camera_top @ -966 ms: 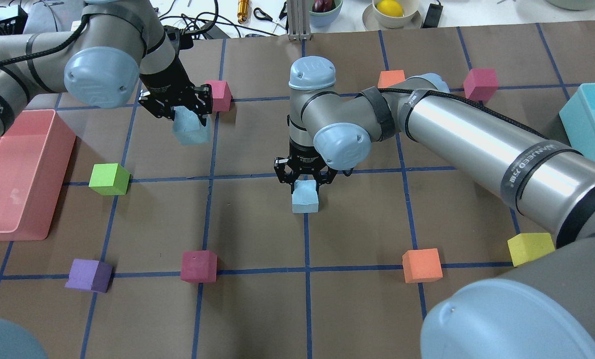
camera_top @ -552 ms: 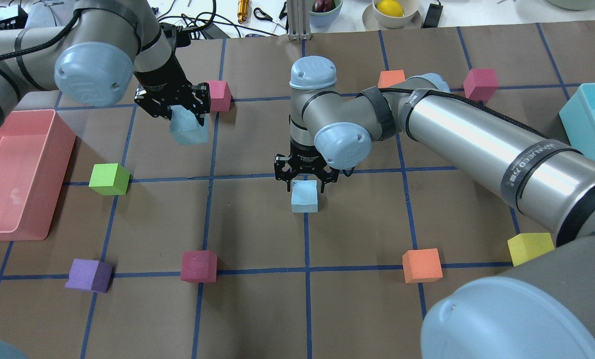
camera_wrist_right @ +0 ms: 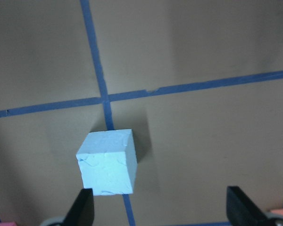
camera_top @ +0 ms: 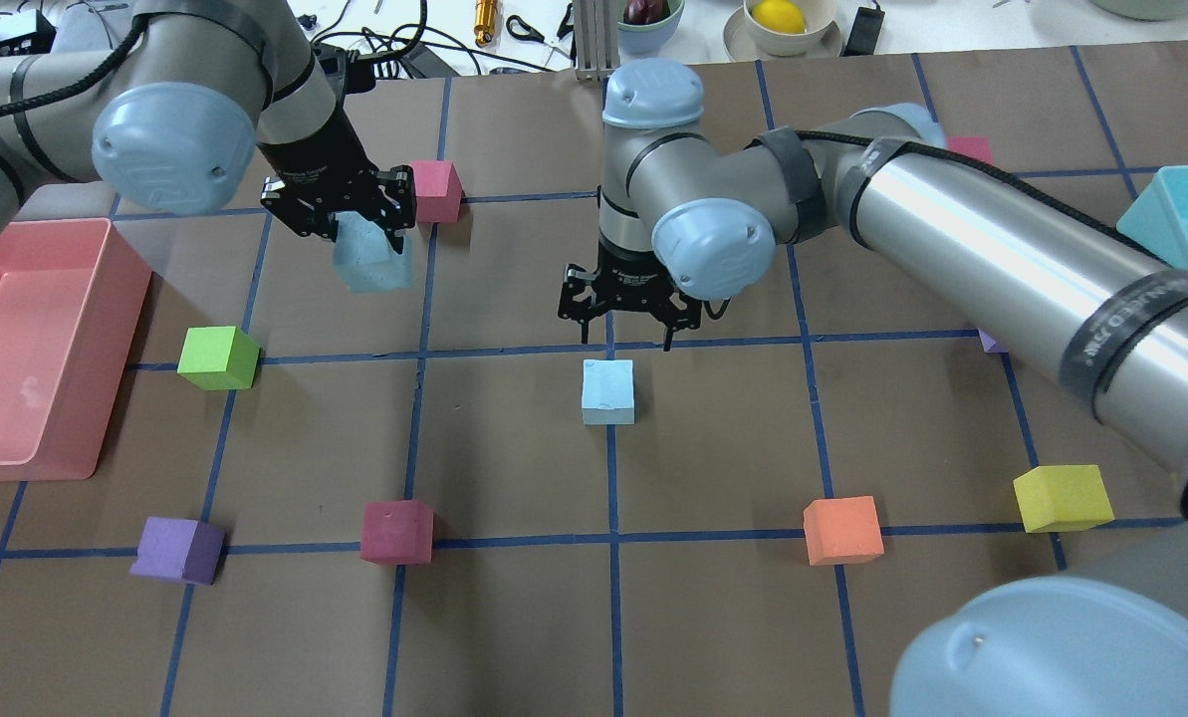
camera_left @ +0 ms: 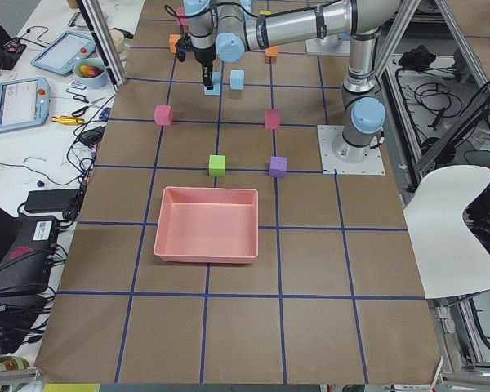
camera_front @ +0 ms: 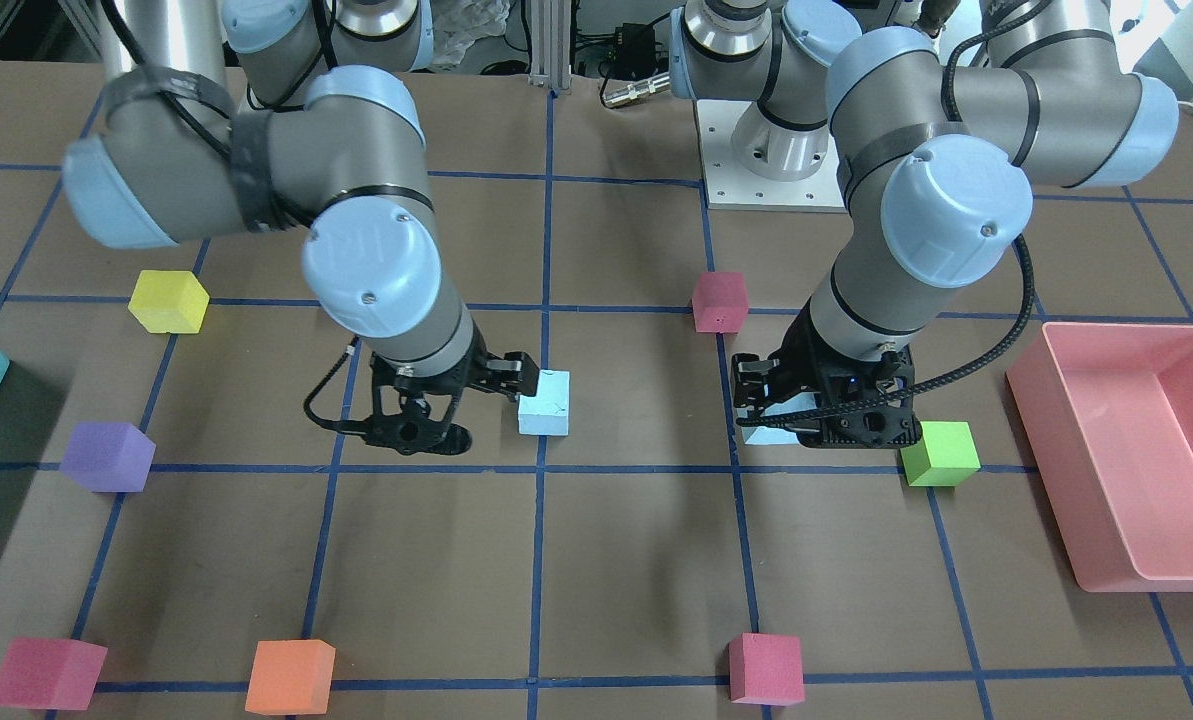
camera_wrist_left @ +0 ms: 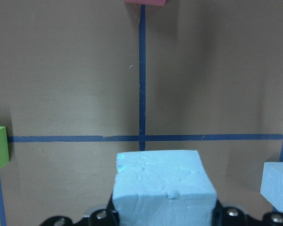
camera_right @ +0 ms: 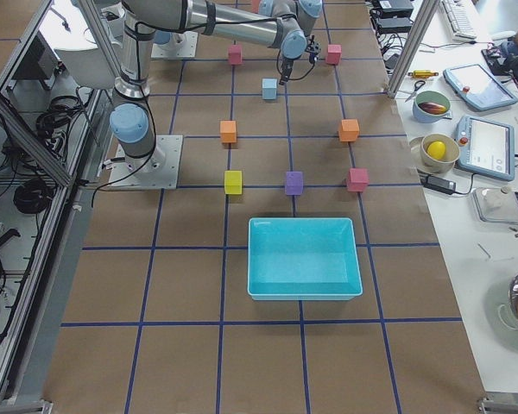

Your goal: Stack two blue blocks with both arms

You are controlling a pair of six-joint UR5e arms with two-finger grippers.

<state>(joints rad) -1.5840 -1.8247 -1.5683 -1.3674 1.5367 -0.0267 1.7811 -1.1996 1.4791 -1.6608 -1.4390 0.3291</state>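
Reaching over the brown, blue-gridded paper desk [camera_top: 514, 617] with the left silver-grey tubular arm [camera_top: 46, 90] and the right arm [camera_top: 992, 249]. Pinching a pale sky-blue foam cube [camera_top: 372, 261] in the black left claw [camera_top: 362, 231], above the desk. Hovering the black right claw [camera_top: 625, 337], spread, close by the second sky-blue cube [camera_top: 608, 391] resting mid-desk.

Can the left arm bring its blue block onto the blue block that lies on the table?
Probably, though tightly. The table between the held blue block and the resting blue block is bare, but the open right gripper hangs just above it.
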